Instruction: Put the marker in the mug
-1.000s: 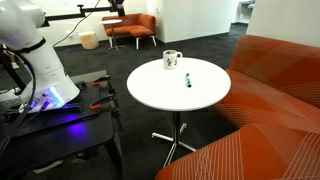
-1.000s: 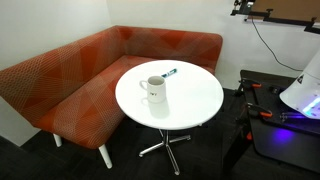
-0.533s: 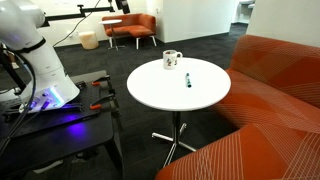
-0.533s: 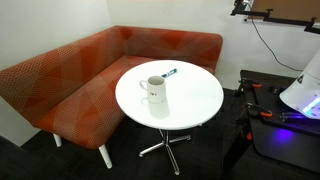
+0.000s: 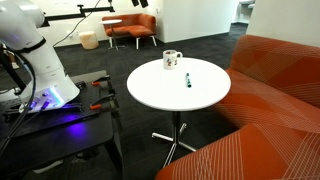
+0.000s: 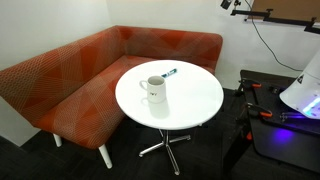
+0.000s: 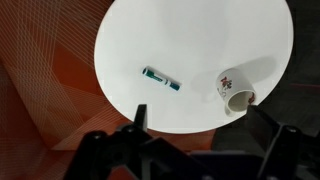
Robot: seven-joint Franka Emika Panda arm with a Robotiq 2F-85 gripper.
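Note:
The white mug (image 5: 172, 60) stands upright on the round white table (image 5: 170, 95), with dark markings on its side. The small dark teal marker (image 5: 187, 78) lies flat on the table a short way from it. Both also show in an exterior view, mug (image 6: 153, 90) and marker (image 6: 169, 73). In the wrist view the marker (image 7: 160, 78) and the mug (image 7: 233, 92) lie far below. My gripper (image 7: 200, 125) is open and empty, high above the table. It is barely visible at the top edge of both exterior views (image 5: 140, 4) (image 6: 231, 4).
An orange corner sofa (image 6: 70, 80) wraps round the table's far side. The white robot base (image 5: 35, 60) stands on a black platform (image 5: 60, 125) with red-handled tools beside the table. Orange chairs (image 5: 130, 28) stand in the background.
The gripper has shifted slightly along the top edge of both exterior views. The mug and the marker have not moved.

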